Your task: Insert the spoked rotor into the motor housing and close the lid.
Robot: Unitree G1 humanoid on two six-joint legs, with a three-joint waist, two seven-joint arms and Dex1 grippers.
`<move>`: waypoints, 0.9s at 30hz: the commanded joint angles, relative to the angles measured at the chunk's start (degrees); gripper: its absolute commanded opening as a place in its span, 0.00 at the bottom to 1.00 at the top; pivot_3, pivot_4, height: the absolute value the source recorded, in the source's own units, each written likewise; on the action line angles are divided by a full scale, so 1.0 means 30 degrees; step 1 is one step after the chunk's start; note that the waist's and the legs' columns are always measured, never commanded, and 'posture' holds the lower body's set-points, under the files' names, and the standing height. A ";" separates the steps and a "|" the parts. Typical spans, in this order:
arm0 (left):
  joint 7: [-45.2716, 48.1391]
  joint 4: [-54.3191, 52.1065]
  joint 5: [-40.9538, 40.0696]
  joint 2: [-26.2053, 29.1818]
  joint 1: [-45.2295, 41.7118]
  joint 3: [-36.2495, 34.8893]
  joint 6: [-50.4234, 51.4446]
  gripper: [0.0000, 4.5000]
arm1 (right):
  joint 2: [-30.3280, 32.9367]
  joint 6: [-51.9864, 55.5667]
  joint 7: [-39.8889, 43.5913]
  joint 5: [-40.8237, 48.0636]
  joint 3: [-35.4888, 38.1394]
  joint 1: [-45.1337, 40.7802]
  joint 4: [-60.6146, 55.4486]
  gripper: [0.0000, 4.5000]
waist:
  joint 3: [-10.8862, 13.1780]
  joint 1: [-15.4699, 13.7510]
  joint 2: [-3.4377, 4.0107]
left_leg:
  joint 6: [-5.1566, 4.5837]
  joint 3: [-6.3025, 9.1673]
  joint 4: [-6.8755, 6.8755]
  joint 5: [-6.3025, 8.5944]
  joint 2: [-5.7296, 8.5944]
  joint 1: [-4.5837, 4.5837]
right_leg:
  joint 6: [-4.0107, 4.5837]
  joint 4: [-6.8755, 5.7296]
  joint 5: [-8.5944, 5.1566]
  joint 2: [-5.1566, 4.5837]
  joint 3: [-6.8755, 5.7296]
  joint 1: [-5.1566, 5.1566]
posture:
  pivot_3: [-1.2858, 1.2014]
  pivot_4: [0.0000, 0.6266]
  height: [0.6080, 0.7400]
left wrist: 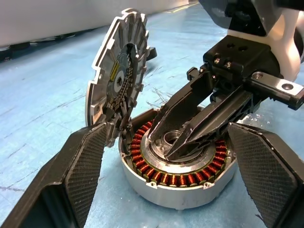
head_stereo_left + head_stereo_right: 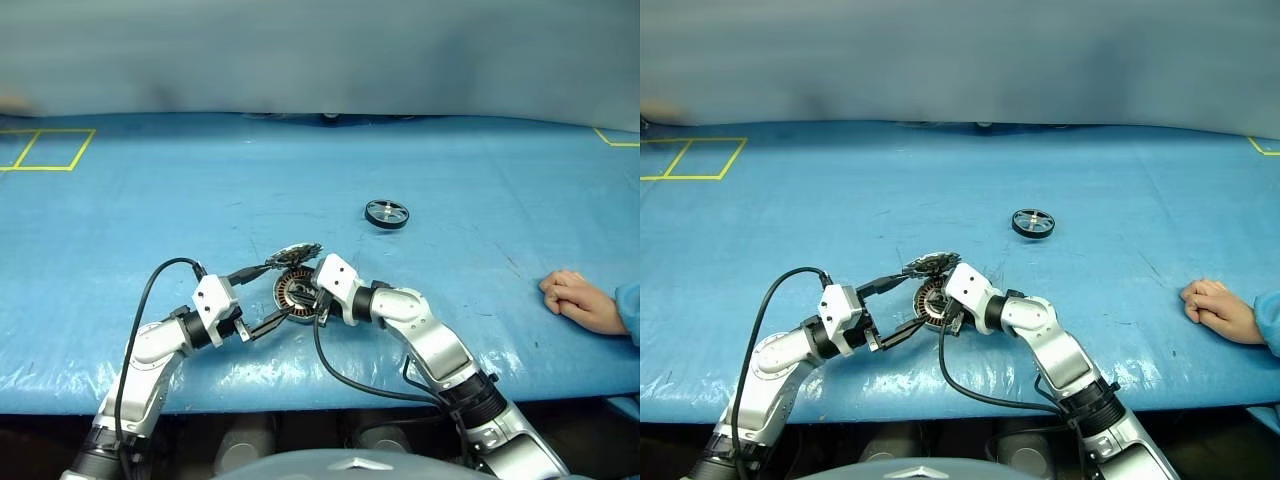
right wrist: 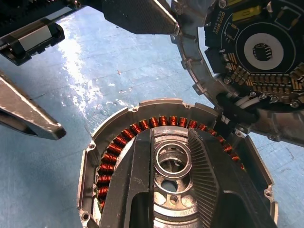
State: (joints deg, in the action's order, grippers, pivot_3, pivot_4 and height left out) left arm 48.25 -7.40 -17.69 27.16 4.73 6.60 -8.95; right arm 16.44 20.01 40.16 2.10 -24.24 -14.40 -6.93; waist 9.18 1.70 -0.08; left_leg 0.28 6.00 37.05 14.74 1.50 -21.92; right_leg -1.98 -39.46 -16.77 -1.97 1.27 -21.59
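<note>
housing [image 1: 180, 190]: round grey metal puck, copper coil ring, right gripper [image 1: 183, 142] tips nearly closed in its hub
lid [image 1: 116, 71]: raised, jagged inner face
left gripper [image 2: 262, 297]: spread wide, empty
rotor [image 2: 386, 213]: black spoked ring, far off on blue table [image 2: 150, 210]

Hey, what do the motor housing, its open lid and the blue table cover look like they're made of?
Motor housing: looks like cast metal with a dull silver-grey finish; the ring inside is glossy orange-brown wire, probably copper. Lid: the same grey metal with a toothed rim; its inner face carries what looks like a dark circuit board. Table cover: apparently plastic sheeting, wrinkled with shiny glare.
</note>
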 commanded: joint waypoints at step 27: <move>0.0140 0.0311 0.1212 -0.0107 0.0766 0.0705 0.0157 0.96 | 0.0370 -0.0300 -0.0087 -0.0105 0.0094 -0.0048 -0.0852 0.22 | 0.0000 0.0005 0.0000 | 0.0000 0.0000 0.0002 0.0000 -0.0001 0.0003 | 0.0000 -0.0003 0.0000 0.0001 -0.0003 0.0003 | 0.52 0.24 1.00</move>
State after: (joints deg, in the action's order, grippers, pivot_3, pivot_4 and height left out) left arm 48.76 -6.37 -13.58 27.12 7.50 9.65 -7.79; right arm 17.61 19.89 39.94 2.02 -24.20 -14.39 -7.44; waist 9.18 1.72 -0.08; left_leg 0.28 6.00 37.05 14.74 1.50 -21.91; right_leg -1.98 -39.47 -16.77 -1.97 1.26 -21.58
